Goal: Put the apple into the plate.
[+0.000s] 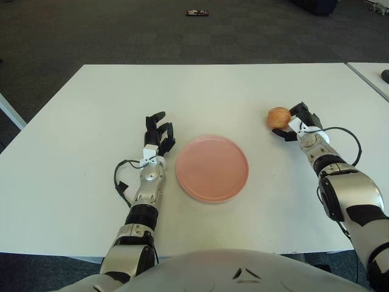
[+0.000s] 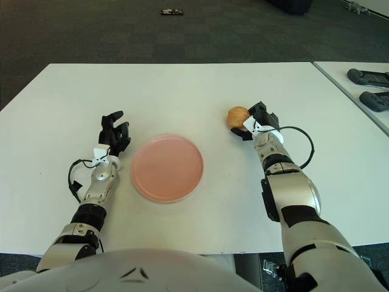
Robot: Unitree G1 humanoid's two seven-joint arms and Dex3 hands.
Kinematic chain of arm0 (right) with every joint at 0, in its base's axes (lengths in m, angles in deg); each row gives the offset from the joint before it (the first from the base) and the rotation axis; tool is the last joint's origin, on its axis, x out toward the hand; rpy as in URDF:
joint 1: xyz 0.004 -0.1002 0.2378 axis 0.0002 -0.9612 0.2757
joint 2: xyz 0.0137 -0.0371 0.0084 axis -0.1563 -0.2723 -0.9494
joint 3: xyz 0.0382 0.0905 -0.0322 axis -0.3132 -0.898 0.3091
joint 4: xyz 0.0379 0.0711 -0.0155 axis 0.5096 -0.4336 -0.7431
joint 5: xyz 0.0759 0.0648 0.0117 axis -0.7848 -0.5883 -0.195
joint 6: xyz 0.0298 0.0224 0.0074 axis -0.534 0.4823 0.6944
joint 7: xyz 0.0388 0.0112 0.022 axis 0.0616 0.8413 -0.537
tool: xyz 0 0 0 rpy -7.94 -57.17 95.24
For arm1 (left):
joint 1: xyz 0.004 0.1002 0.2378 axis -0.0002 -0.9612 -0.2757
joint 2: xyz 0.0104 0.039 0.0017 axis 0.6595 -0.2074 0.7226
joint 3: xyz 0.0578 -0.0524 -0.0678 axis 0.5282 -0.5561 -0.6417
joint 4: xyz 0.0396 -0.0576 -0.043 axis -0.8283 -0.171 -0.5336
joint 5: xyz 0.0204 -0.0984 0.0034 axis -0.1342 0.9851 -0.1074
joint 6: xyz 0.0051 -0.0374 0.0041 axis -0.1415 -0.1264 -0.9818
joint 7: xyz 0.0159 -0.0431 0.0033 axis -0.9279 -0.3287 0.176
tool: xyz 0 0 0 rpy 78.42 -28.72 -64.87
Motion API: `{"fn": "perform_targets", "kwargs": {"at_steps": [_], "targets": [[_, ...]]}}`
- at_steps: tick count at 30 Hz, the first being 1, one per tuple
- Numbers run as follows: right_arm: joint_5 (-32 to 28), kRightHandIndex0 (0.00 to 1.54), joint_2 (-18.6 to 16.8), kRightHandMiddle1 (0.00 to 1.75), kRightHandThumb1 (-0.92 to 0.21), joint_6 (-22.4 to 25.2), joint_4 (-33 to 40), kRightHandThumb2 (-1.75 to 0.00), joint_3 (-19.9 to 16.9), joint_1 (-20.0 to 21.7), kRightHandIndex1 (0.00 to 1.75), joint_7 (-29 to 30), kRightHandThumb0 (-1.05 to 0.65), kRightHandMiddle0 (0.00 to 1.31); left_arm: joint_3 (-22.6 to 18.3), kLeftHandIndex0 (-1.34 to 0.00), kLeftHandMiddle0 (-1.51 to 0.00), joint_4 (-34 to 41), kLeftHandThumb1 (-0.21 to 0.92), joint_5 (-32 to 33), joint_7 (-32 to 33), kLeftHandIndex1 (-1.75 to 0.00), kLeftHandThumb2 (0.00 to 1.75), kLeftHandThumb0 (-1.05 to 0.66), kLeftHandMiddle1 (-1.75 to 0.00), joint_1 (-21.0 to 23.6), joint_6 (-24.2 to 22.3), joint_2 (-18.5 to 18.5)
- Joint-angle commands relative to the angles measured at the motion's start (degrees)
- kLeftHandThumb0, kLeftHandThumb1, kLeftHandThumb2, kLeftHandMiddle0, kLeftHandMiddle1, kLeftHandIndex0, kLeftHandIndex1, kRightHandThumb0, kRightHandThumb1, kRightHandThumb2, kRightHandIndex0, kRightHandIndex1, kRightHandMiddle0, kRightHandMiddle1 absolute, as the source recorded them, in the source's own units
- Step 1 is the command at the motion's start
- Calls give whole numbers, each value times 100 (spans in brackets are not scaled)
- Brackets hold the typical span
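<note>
A small red-yellow apple (image 1: 278,116) is at the right of the white table (image 1: 200,91), well to the right of the pink plate (image 1: 211,168). My right hand (image 1: 292,123) is against the apple's right side. One finger curls over its top-right and the thumb (image 1: 283,131) hooks under its near side. I cannot tell whether the apple is off the table. My left hand (image 1: 157,134) shows just left of the plate, fingers relaxed and holding nothing. Nothing lies in the plate.
A second white table (image 2: 358,85) adjoins at the far right, carrying two dark devices (image 2: 364,76). A small dark object (image 1: 196,13) lies on the carpet beyond the table's far edge.
</note>
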Motion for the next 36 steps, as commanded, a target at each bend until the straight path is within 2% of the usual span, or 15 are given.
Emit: {"fn": "perform_targets", "kwargs": {"at_steps": [1,14,24,31,36], "targets": [[-42,123,-22,175,-46,103,-54,-85,-19,-128,175,58,-54,99,-9,-3,-30,-213,92,31,-31,-123,57,-76,-76,-149,-247,-8],[-53,125,29,175,-47,40,-53,-84,-35,-228,175,138,-55,101,-54,-4,-31,-353,92,37,2,-123,54,-77,-77,-66,-190,10],[-227,125,8,175,-49,110,-34,-85,-220,-134,175,81,-51,99,-79,-6,-33,-461,92,31,14,-123,53,-77,-79,-14,-121,27],[-381,122,-47,175,-49,133,19,-96,-354,54,175,139,-42,96,-98,-7,-33,-542,92,41,-7,-123,52,-77,-79,22,-54,45],[-580,118,-2,175,-48,-97,43,-103,-539,100,175,86,-36,94,-98,-7,-33,-589,92,40,-29,-123,52,-77,-80,45,6,68]]}}
